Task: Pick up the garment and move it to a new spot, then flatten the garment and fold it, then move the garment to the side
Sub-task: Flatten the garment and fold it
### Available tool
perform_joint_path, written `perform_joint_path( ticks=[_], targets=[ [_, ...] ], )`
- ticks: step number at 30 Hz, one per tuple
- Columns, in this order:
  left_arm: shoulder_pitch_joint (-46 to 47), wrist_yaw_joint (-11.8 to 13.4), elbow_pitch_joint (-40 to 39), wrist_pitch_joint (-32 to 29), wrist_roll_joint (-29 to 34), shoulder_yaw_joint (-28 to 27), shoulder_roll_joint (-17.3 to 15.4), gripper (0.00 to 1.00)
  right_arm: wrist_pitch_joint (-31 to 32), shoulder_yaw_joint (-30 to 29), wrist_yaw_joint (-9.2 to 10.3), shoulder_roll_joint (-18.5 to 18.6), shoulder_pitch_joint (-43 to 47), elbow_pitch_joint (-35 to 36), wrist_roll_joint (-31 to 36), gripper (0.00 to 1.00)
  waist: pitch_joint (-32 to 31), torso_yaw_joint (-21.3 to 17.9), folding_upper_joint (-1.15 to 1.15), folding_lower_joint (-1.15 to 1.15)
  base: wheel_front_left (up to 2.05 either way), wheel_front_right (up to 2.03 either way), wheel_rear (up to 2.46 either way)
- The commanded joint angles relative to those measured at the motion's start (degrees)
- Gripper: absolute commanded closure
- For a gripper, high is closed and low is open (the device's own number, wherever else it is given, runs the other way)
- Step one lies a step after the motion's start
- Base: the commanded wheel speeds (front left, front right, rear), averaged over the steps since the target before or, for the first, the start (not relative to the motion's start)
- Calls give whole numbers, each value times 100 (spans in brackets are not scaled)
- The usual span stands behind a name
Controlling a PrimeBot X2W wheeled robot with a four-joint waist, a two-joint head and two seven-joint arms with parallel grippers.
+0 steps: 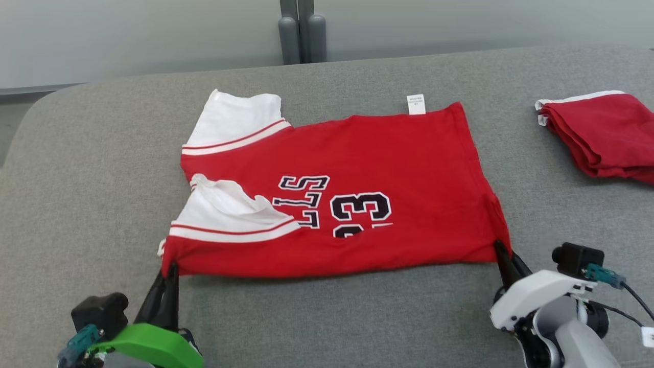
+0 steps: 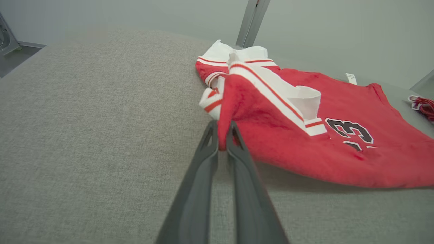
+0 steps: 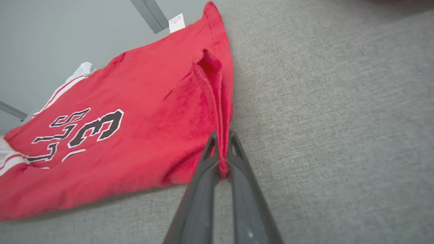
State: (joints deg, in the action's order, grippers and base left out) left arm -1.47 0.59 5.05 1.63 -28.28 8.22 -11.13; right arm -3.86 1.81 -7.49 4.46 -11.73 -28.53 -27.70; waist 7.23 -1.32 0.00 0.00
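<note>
The red garment (image 1: 388, 153) carries a large digit "3" (image 1: 360, 207) in black with a white outline, lying sideways to the head view. On its near side is part of a second digit (image 1: 357, 231) in the same style, cut off by the fold and not readable. Just left of the digits stand the letters "LLS" (image 1: 300, 199), also black and white and also sideways. A small white tag (image 1: 416, 104) sticks out at the garment's far edge, its print too small to read.
</note>
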Motion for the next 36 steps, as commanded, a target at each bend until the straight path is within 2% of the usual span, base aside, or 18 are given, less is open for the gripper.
perform_joint_path(
  ticks=[1, 5, 9, 18, 19, 20, 21, 29, 36],
  targets=[
    [-200, 43, -97, -79, -12, 20, -77, 100, 152, -42, 0, 110, 269, 216, -50, 100, -19, -27, 0, 0, 0, 0, 0],
    [-687, 95, -458, -405, -22, 119, -197, 100, 675, -156, 0, 239, 922, 1041, -119, 100, -21, -100, 0, 0, 0, 0, 0],
    [-1111, 143, -716, -688, -122, 190, -229, 100, 1036, -333, 0, 181, 1435, 1651, -134, 100, -12, -139, 0, 0, 0, 0, 0],
    [-1442, 285, -719, -879, -242, 238, -137, 100, 1310, -556, 0, -27, 1905, 2103, -15, 100, -22, -192, 0, 0, 0, 0, 0],
    [-1437, 295, -694, -889, -262, 240, -130, 86, 1299, -604, 0, -45, 1927, 2131, 32, 73, -17, -205, 0, 0, 0, 0, 0],
    [-1426, 301, -688, -879, -252, 239, -141, 0, 1298, -625, 0, -56, 1929, 2144, 35, 30, -12, -211, 0, 0, 0, 0, 0],
    [-1408, 307, -687, -873, -256, 221, -156, 0, 1278, -654, 0, -63, 1930, 2159, 62, 0, -6, -217, 0, 0, 0, 0, 0],
    [-912, 280, -779, -875, -190, -7, -457, 0, 1006, -758, -1, -24, 1593, 2282, 274, 0, 171, -338, 0, 0, 0, 0, 0],
    [585, 55, -386, -1034, 26, -78, -933, 0, 663, -300, -1, 172, 765, 2327, 649, 0, 587, -629, 0, 0, 0, 0, 0]
  ],
)
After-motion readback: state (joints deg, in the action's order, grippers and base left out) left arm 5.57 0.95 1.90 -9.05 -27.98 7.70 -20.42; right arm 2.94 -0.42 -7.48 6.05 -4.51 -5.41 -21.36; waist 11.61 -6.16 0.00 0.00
